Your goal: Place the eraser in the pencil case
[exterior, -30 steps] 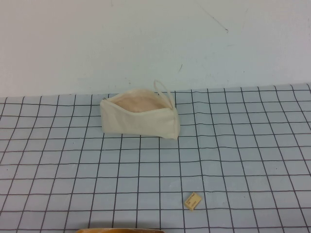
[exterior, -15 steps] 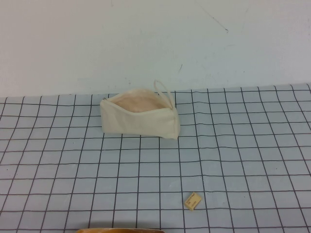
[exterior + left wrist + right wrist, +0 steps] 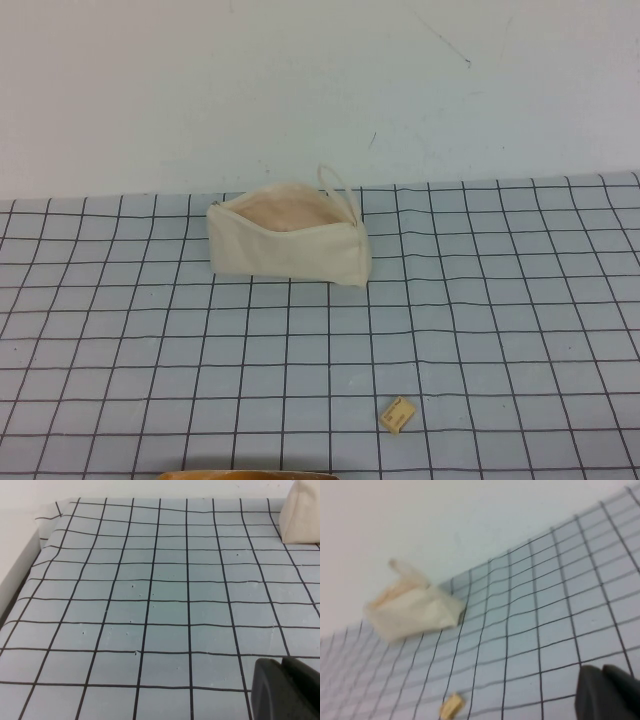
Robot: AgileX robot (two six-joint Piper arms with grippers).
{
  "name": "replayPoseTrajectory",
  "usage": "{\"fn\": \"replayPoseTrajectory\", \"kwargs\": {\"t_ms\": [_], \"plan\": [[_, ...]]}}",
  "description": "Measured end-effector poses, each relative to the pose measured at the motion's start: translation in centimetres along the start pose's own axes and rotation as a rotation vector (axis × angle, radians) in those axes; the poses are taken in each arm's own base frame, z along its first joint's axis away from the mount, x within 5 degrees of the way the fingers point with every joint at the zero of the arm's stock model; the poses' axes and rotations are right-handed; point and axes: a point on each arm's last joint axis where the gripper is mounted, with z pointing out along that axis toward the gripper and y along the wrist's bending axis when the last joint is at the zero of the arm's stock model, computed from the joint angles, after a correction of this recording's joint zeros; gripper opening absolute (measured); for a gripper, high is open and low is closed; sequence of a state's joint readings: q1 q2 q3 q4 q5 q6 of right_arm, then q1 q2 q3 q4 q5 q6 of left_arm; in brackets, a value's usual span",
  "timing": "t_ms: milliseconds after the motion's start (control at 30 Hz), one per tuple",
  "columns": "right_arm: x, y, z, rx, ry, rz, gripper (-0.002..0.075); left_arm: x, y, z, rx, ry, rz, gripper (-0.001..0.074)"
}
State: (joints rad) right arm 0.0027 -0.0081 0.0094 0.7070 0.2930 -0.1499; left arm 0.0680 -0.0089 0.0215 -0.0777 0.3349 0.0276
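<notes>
The cream pencil case [image 3: 290, 255] lies at the back of the checked mat, its mouth open upward with pinkish lining showing and a cord loop at its right end. The small tan eraser [image 3: 398, 415] lies alone near the front of the mat, right of centre. Neither gripper shows in the high view. In the left wrist view my left gripper [image 3: 282, 661] is shut and empty above bare mat, with a corner of the case [image 3: 302, 515] far off. In the right wrist view my right gripper [image 3: 603, 669] is shut and empty, away from the eraser [image 3: 451, 706] and the case [image 3: 415, 612].
A grey-blue mat with a black grid [image 3: 500, 300] covers the table up to a white wall [image 3: 300, 80] behind the case. The mat's left edge [image 3: 42, 535] shows in the left wrist view. A brown curved edge [image 3: 250, 474] shows at the front border.
</notes>
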Motion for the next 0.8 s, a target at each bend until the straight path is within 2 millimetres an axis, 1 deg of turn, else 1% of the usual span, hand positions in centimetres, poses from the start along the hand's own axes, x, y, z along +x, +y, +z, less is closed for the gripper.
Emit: {"fn": "replayPoseTrajectory", "kwargs": {"t_ms": [100, 200, 300, 367, 433, 533, 600, 700, 800], "plan": [[-1.2, 1.7, -0.7, -0.054, 0.052, -0.182, -0.0001, 0.0, 0.0, 0.0, 0.000, 0.000, 0.000, -0.0001], [-3.0, 3.5, -0.9, -0.092, 0.161, -0.328, -0.0001, 0.0, 0.0, 0.0, 0.000, 0.000, 0.000, -0.0001], [-6.0, 5.8, -0.6, -0.145, 0.256, -0.506, -0.0001, 0.0, 0.0, 0.0, 0.000, 0.000, 0.000, -0.0001], [-8.2, 7.3, 0.0, -0.180, 0.309, -0.579, -0.0001, 0.0, 0.0, 0.0, 0.000, 0.000, 0.000, -0.0001], [-10.8, 9.0, 0.9, -0.231, 0.366, -0.662, -0.0001, 0.0, 0.0, 0.0, 0.000, 0.000, 0.000, -0.0001], [-13.8, 10.9, 2.6, -0.317, 0.502, -0.755, -0.0001, 0.0, 0.0, 0.0, 0.000, 0.000, 0.000, -0.0001], [-15.3, 11.7, 3.9, -0.362, 0.582, -0.791, -0.0001, 0.0, 0.0, 0.0, 0.000, 0.000, 0.000, -0.0001], [-16.8, 12.5, 6.2, -0.404, 0.668, -0.833, -0.0001, 0.0, 0.0, 0.0, 0.000, 0.000, 0.000, -0.0001], [-16.9, 13.3, 9.0, -0.428, 0.784, -0.888, -0.0001, 0.0, 0.0, 0.0, 0.000, 0.000, 0.000, -0.0001]]}}
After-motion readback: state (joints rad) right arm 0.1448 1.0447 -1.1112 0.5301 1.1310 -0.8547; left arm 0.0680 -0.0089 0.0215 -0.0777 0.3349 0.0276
